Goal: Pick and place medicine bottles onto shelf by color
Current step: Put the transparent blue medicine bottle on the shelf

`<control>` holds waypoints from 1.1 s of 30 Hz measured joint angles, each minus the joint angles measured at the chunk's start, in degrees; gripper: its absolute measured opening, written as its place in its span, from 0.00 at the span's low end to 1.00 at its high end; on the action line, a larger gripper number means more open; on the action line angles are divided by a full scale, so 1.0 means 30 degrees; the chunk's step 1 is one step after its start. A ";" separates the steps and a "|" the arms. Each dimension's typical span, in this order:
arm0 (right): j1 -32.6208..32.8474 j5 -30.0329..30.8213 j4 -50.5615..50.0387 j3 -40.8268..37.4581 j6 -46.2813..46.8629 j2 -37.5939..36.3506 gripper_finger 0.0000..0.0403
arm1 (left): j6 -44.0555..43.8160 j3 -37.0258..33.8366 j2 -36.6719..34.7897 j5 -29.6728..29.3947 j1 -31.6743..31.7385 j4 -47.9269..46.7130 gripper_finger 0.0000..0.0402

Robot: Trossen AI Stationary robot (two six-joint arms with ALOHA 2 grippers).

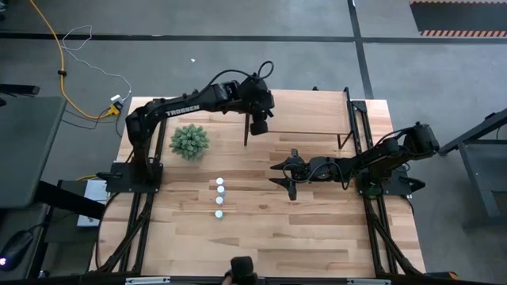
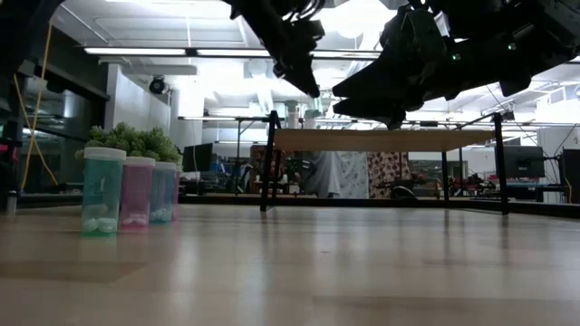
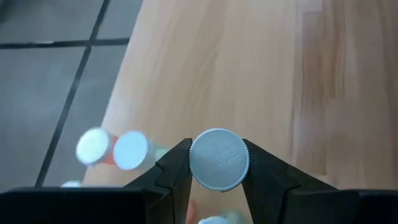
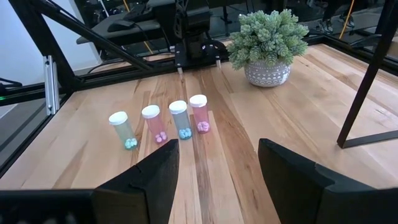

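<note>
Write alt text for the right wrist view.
Four medicine bottles with white caps stand in a row on the wooden table, teal, pink, blue and pink. A potted plant sits beyond them, and the right gripper shows in front, jaws open and empty.

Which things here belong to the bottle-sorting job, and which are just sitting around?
Part of the job:
- four bottles in a row
- bottle held in the left gripper
- shelf
- right gripper, open, empty

Just there:
- potted plant
- yellow cable on the floor

Four bottles [image 1: 219, 197] in row mid-table; plant [image 1: 190, 141] behind-left; shelf [image 1: 317, 111] at back.
</note>
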 joint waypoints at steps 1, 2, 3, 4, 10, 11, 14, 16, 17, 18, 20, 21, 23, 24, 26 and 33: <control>0.0000 0.0000 0.0000 0.0000 -0.0001 0.0000 0.52 | 0.0000 0.0000 0.0000 0.0042 0.0108 -0.0019 0.28; 0.0002 0.0019 -0.0007 0.0000 0.0000 0.0000 0.52 | -0.0007 0.0000 -0.0007 0.0225 0.0192 0.0032 0.28; 0.0002 0.0070 0.0000 0.0000 -0.0004 0.0000 0.52 | -0.0007 0.0000 0.0001 0.0511 0.0249 0.0056 0.28; -0.0001 0.0125 0.0000 0.0000 0.0000 0.0000 0.52 | -0.0017 0.0000 0.0040 0.0875 0.0318 0.0089 0.28; 0.0002 0.0175 0.0007 0.0000 0.0000 0.0000 0.52 | -0.0011 0.0010 0.0382 0.2128 0.0523 0.0285 0.28; -0.0005 0.0175 0.0005 0.0000 0.0000 0.0000 0.52 | -0.0007 -0.0008 0.0538 0.2074 0.0531 0.0100 0.28; -0.0005 0.0182 0.0007 0.0000 0.0000 0.0000 0.52 | -0.0007 -0.0022 0.0865 0.1885 0.0582 0.0132 0.28; -0.0005 0.0182 -0.0015 0.0000 0.0000 0.0000 0.52 | -0.0013 -0.0022 0.0988 0.1856 0.0614 0.0211 0.28; -0.0005 0.0189 -0.0015 0.0000 0.0000 0.0000 0.52 | -0.0007 -0.0022 0.1059 0.1828 0.0645 0.0176 0.28; -0.0004 0.0189 -0.0015 0.0000 0.0000 0.0000 0.52 | -0.0014 -0.0022 0.1141 0.1794 0.0662 0.0193 0.28; -0.0005 0.0189 -0.0042 0.0000 0.0000 0.0000 0.52 | -0.0014 -0.0022 0.1248 0.1700 0.0669 0.0181 0.28; -0.0003 0.0189 -0.0044 0.0000 0.0000 0.0000 0.52 | -0.0014 -0.0022 0.1286 0.1606 0.0687 0.0212 0.28; -0.0005 0.0189 -0.0047 0.0000 0.0000 0.0000 0.52 | -0.0012 -0.0020 0.1306 0.1117 0.0684 0.0217 0.28; -0.0005 0.0197 -0.0048 0.0000 0.0003 0.0000 0.52 | -0.0007 -0.0015 0.1311 0.0837 0.0683 0.0223 0.28; 0.0000 0.0197 -0.0051 0.0000 0.0006 0.0000 0.52 | -0.0007 -0.0015 0.1311 0.0387 0.0676 0.0223 0.28; -0.0001 0.0204 -0.0051 0.0000 0.0007 0.0000 0.52 | -0.0007 -0.0015 0.1319 -0.0291 0.0676 0.0201 0.28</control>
